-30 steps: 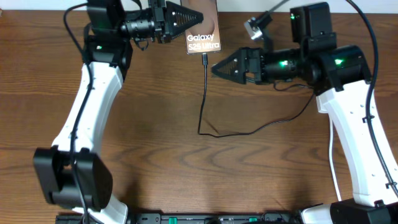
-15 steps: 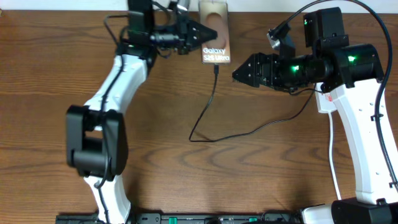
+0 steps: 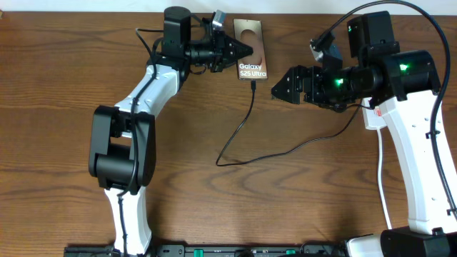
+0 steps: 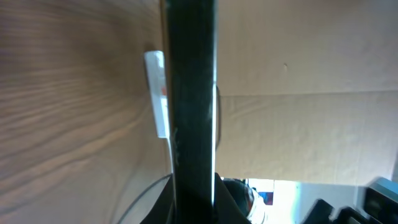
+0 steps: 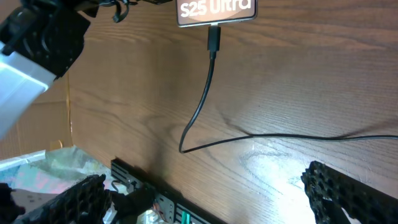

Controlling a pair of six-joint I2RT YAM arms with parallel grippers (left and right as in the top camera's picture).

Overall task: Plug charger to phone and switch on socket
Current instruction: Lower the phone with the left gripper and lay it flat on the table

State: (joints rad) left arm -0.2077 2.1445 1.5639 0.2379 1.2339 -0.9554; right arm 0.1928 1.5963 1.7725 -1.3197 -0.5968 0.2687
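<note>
- Judging by its shape, the phone point(image 3: 258, 50) is a thin, rigid, smooth-faced slab. It is likely light but slippery and easily scratched, so a pinch across a long edge, clear of the bottom port, suits it best.
- Left fingers point(image 3: 239, 51) are clenched at the phone's left long edge. The left wrist view is filled by a dark slab seen edge-on, so they appear to grip the phone itself.
- Phone is held up above the far middle of the counter point(image 3: 71, 86).
- It looks brownish-grey, with an oval graphic near the top and white "Galaxy S25 Ultra" lettering near the bottom.
- Charger point(image 5: 203, 99) is a thin black cable, limp yet springy. Its small connector point(image 5: 214, 38) meets the phone's bottom edge and looks seated, though how deep cannot be judged.
- Any tug on the phone would drag the cable; the place to hold it is the rigid connector, not the cord.
- Right fingers point(image 5: 348, 193) are spread wide and hold nothing, hovering just right of the connector.
- Socket point(image 4: 157, 93), a narrow white strip with a red mark, lies on the counter to the right of the phone. Its switch probably needs a firm fingertip press, and so light a strip may slide.
</note>
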